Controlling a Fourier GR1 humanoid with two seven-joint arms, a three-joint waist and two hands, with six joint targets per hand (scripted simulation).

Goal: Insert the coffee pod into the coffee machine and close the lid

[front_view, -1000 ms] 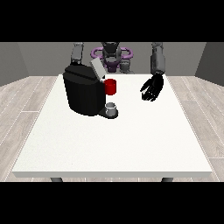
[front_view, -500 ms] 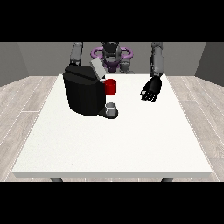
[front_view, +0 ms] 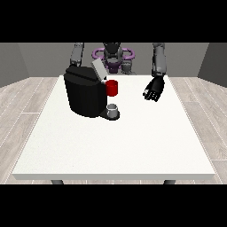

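Note:
The black coffee machine [front_view: 85,94] stands on the white table [front_view: 119,146] at the left of its far half. Its grey lid [front_view: 98,69] is tilted up. A red thing at the machine [front_view: 112,88] shows on its front. Below that, a small grey thing [front_view: 113,108] sits on the machine's base; I cannot tell it for the pod. The hand at the view's right [front_view: 154,90] hangs over the table's far right part, well apart from the machine, its fingers relaxed and pointing down, with nothing seen in it. The other hand is hidden behind the machine; only its arm [front_view: 77,53] shows.
The robot's torso [front_view: 113,56] is behind the table's far edge. The near half of the table shows bare white surface. Wooden floor surrounds the table.

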